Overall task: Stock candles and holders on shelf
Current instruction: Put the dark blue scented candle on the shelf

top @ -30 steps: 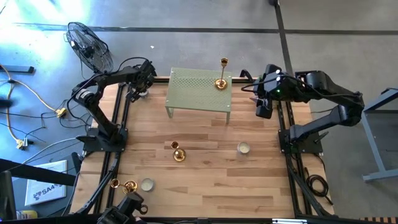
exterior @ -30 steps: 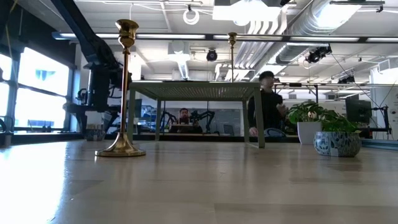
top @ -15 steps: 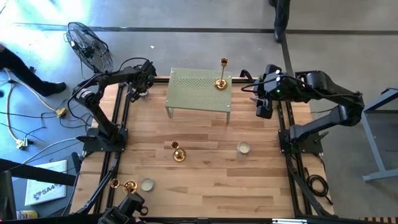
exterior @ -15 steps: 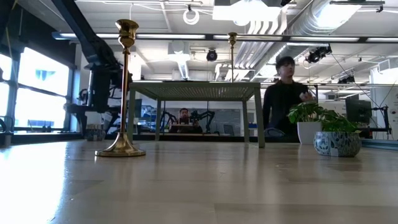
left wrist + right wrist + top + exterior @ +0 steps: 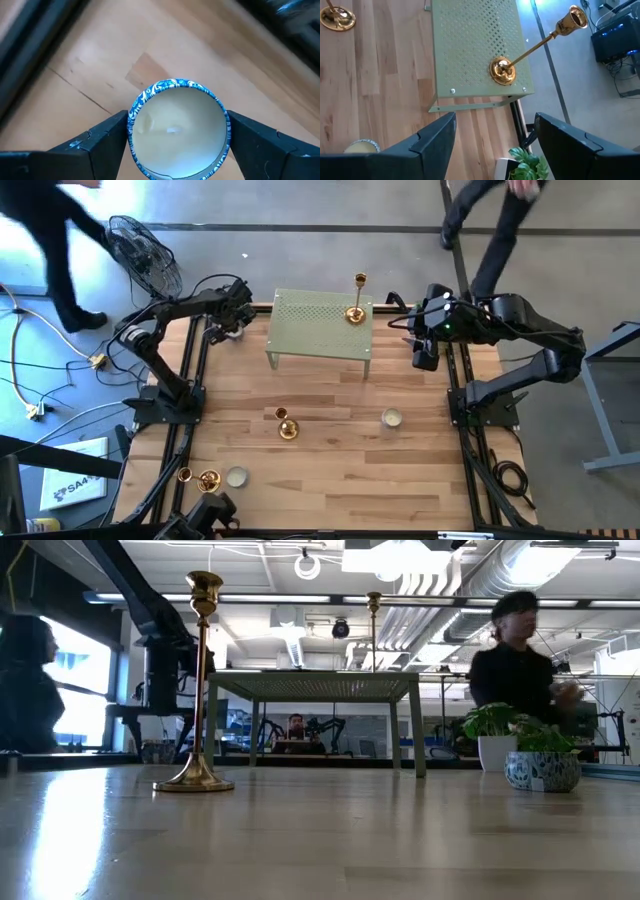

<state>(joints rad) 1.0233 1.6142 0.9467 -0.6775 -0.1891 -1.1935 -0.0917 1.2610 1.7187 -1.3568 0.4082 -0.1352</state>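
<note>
1. The shelf (image 5: 322,326) stands at the far middle of the table (image 5: 330,470), its back edge close to the table's far rim. A tall gold holder (image 5: 355,311) stands upright on its perforated top near the right-hand corner.
2. In front of the shelf the wood is mostly open. A second holder (image 5: 287,427) stands mid-table, left of centre, with a candle (image 5: 391,418) well apart to its right.
3. At the near left corner one more holder sits just beside another candle (image 5: 236,476), hard against the table's edge.
4. The left gripper (image 5: 230,323) is over the far left corner, beside the shelf. Its fingers (image 5: 107,137) stand spread on either side of a round blue-patterned candle tin (image 5: 177,131); I can't tell whether they touch it.
5. The right gripper (image 5: 424,355) hangs beside the shelf's right end, jaws apart and holding nothing.
6. A potted plant (image 5: 515,745) sits near the table's right edge, close under the right gripper.
7. The room is a concrete-floored workshop: a floor fan (image 5: 145,252) past the far left corner, cables on the floor.
8. Since a second ago the left gripper has shifted and turned slightly; the right arm has kept still, as has everything on the table. The person (image 5: 515,675) behind the table has walked further right, and another person (image 5: 28,690) has come in on the left.
</note>
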